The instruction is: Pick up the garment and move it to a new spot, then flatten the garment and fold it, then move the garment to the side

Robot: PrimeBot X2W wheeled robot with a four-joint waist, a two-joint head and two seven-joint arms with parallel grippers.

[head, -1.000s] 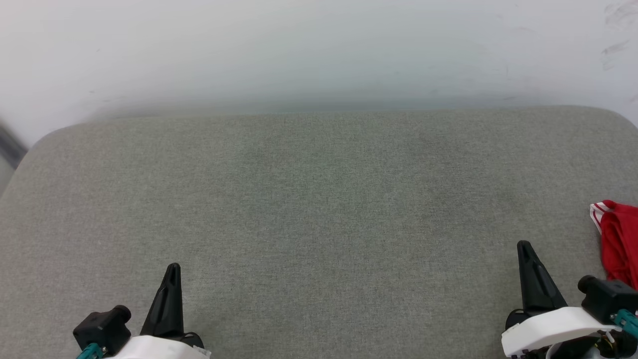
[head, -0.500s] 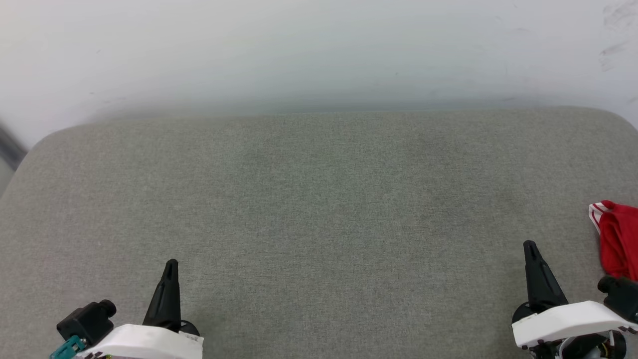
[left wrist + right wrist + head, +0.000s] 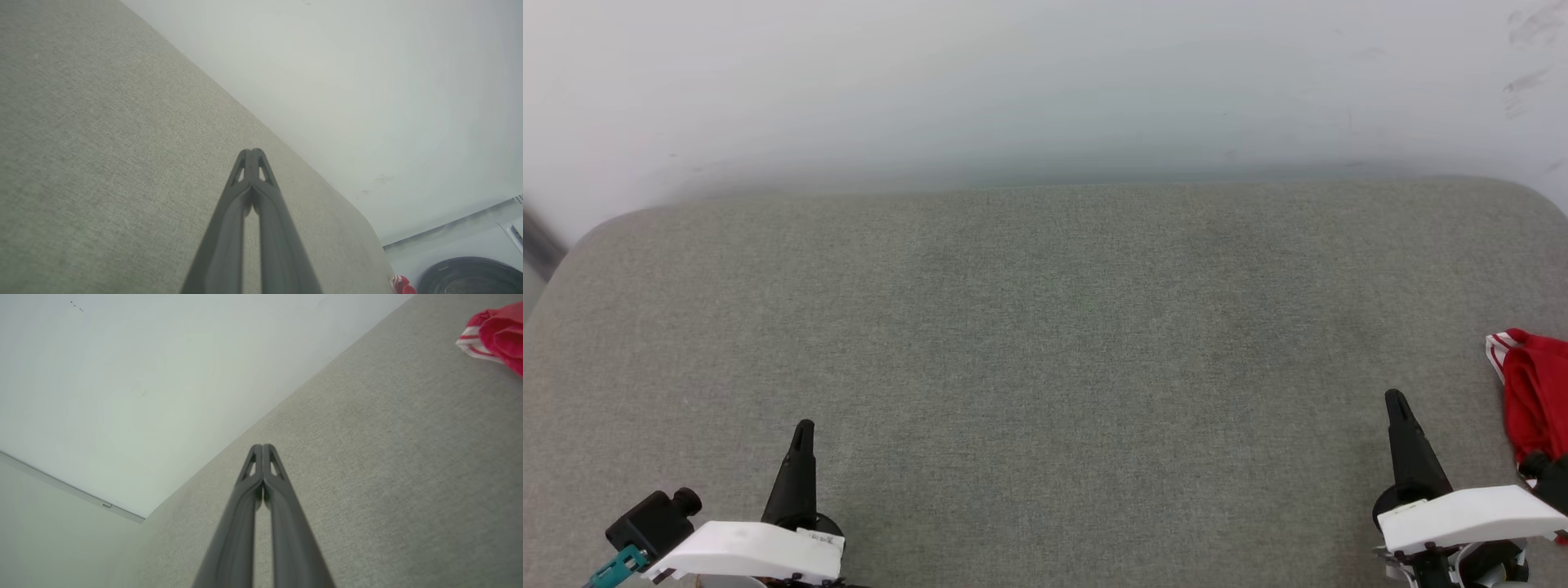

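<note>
The garment (image 3: 1534, 384) lies as a crumpled red heap, with red-and-white striped trim at its upper left corner, on the grey pad (image 3: 1045, 327). It sits at the far right edge of the head view, partly cut off by the frame. In the right wrist view it shows at the upper right corner, resting on the pad.

The right gripper (image 3: 1396, 398) stands near the garment, on its left and apart from it, pointing up the head view. In the right wrist view its two dark fingers (image 3: 245, 522) meet at the tips, with only a thin slit lower down and nothing held between them.

The left gripper (image 3: 802, 427) hangs at the lower left, well apart from the garment. Its fingers are likewise pressed together at the tips and hold nothing.

A pale wall (image 3: 1045, 82) rises behind the pad's far edge. In the left wrist view, a dark round object (image 3: 470, 277) shows beyond the pad's rounded corner, near a small patch of the red cloth
</note>
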